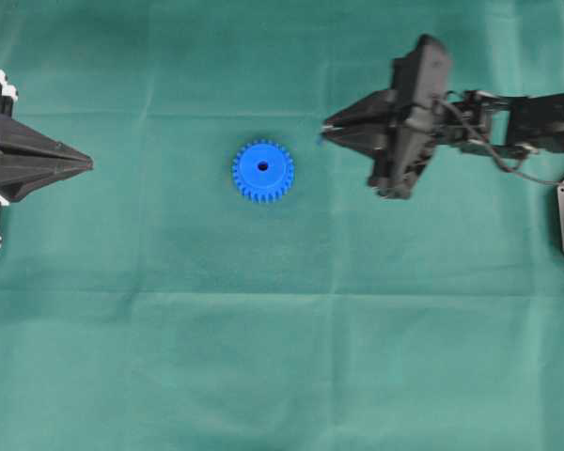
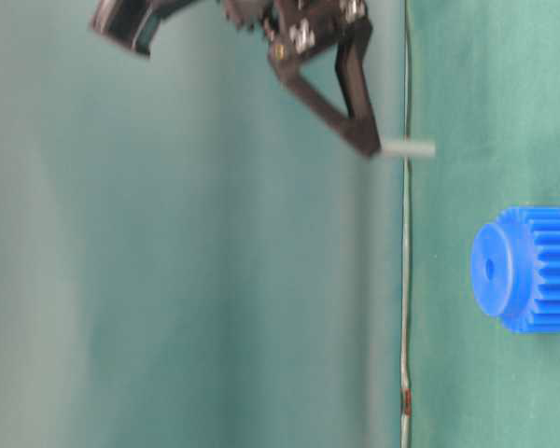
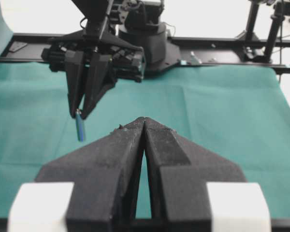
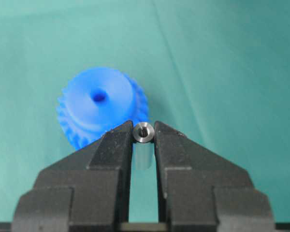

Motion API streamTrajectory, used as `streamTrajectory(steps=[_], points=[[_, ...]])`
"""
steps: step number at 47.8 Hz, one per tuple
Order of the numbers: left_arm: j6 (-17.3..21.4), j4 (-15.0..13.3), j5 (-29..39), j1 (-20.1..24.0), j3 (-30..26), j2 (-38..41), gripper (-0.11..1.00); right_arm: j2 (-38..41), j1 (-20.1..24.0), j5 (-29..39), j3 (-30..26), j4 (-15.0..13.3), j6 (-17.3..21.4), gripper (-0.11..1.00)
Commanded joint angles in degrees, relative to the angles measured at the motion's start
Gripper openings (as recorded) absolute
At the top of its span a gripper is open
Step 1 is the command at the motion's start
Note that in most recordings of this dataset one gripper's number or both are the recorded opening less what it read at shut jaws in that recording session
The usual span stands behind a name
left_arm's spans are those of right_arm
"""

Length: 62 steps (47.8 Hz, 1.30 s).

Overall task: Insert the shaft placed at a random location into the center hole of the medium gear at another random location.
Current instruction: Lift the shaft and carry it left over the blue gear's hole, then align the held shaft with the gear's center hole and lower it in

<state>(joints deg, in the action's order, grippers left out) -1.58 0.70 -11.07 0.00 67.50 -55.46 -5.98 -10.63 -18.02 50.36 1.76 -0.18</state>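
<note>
Green cloth, creased in faint fold lines, covers the whole bench point(image 1: 282, 376), and a black frame with stands runs along its far edge in the left wrist view. Near the middle of the bench, a little toward the far edge, the medium gear point(image 1: 263, 171) lies flat, bright blue plastic with many small teeth and a raised round hub; the center hole point(image 1: 263, 167) shows as a small dark dot in that hub. Right of the gear and clear of the cloth hangs the right gripper point(image 1: 325, 130), its black jaws clamped on the shaft point(image 4: 143, 133), a short shiny silver pin whose round end sticks out just past the tips. From the right wrist, the pin sits between the two jaws with the gear just beyond and slightly left of it, not touching. At the bench's left edge the left gripper point(image 1: 89, 165) rests with its matte black jaws pressed together on nothing
</note>
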Motion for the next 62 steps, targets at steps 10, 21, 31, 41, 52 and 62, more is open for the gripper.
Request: streamTrajectory(steps=[10, 21, 31, 41, 52, 62], points=[[0.0, 0.1, -0.1, 0.2, -1.2, 0.3, 0.00, 5.9, 3.4, 1.1, -10.4, 0.1, 0.9, 0.13], [0.0, 0.1, 0.0, 0.2, -1.3, 0.3, 0.00, 7.7, 4.0, 1.3, -12.1, 0.0, 0.8, 0.13], [0.0, 0.1, 0.0, 0.2, -1.3, 0.3, 0.00, 7.9, 3.9, 1.1, -12.0, 0.0, 0.9, 0.13], [0.0, 0.1, 0.0, 0.2, -1.3, 0.3, 0.00, 10.4, 3.9, 0.3, -12.4, 0.1, 0.8, 0.13], [0.0, 0.1, 0.0, 0.2, -1.2, 0.3, 0.00, 13.3, 3.9, -2.0, -12.6, 0.5, 0.9, 0.13], [0.0, 0.1, 0.0, 0.2, -1.3, 0.3, 0.00, 13.0, 4.0, -2.0, -12.6, 0.6, 0.9, 0.13]])
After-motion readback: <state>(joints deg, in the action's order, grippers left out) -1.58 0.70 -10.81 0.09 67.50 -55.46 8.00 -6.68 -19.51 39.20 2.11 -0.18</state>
